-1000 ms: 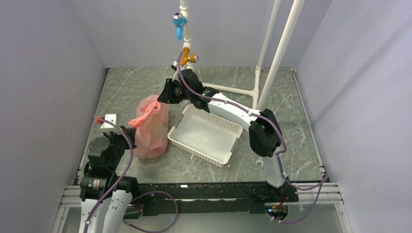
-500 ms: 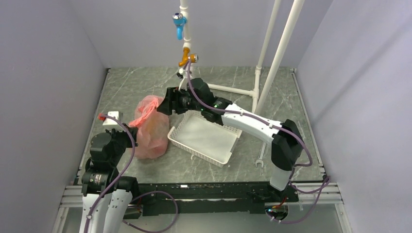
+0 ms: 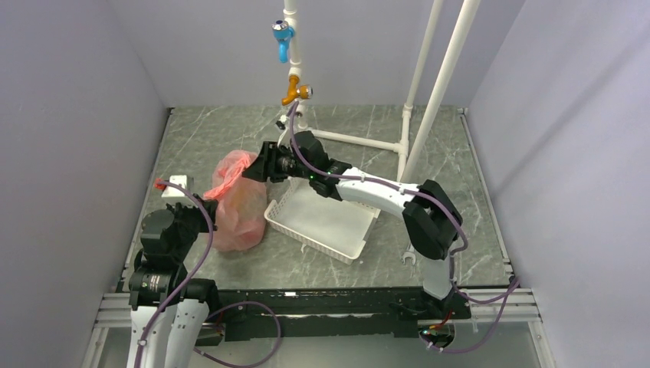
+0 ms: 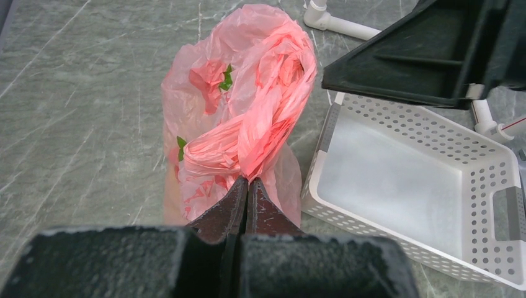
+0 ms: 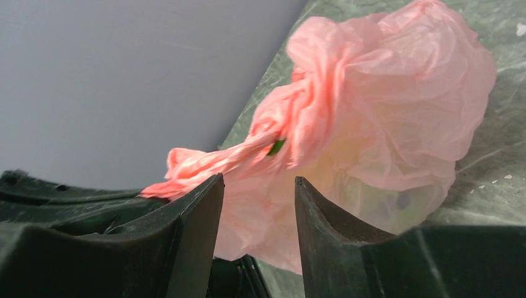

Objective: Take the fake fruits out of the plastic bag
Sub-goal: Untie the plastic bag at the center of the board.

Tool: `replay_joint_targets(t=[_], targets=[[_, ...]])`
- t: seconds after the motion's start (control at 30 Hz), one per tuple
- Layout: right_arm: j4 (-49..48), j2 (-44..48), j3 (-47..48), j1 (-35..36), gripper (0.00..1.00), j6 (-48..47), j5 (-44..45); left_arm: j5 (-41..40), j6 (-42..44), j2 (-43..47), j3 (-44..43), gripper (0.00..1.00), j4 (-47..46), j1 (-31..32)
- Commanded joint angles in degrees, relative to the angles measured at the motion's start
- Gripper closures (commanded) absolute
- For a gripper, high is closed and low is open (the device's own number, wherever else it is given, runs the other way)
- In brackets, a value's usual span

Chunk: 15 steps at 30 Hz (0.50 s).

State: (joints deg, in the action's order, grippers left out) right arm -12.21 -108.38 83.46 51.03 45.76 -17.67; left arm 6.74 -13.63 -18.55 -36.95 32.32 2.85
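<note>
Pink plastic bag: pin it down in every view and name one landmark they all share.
Top external: the pink plastic bag lies left of centre, just left of the white basket.
Left wrist: centre, rising from the tips of the left tool.
Right wrist: centre to upper right, beyond the right tool.
Shared landmark: the bag's twisted handle.

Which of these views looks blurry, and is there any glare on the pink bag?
Top external: even soft light, no hard shadows. Left wrist: pink bag and white basket sharp, left claw blurred close to the lens. Right wrist: bag slightly soft, no glare, right claw dark.
</note>
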Motion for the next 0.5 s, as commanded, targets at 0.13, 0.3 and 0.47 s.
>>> replay_joint_targets(t=[0.13, 0.3, 0.47], targets=[[-7.9, -4.8, 3.6, -1.2, 0.52, 5.3, -1.5, 2.2, 0.5, 0.1, -0.1, 1.0, -2.7, -0.6], [-9.3, -6.8, 5.9, -1.2, 0.53, 6.3, -2.8, 3.0, 0.6, -0.3, 0.0, 1.0, -3.0, -1.0], [-14.5, -6.7, 4.2, -1.2, 0.53, 7.3, -4.0, 4.0, 0.7, -0.7, 0.0, 1.0, -3.3, -1.5]])
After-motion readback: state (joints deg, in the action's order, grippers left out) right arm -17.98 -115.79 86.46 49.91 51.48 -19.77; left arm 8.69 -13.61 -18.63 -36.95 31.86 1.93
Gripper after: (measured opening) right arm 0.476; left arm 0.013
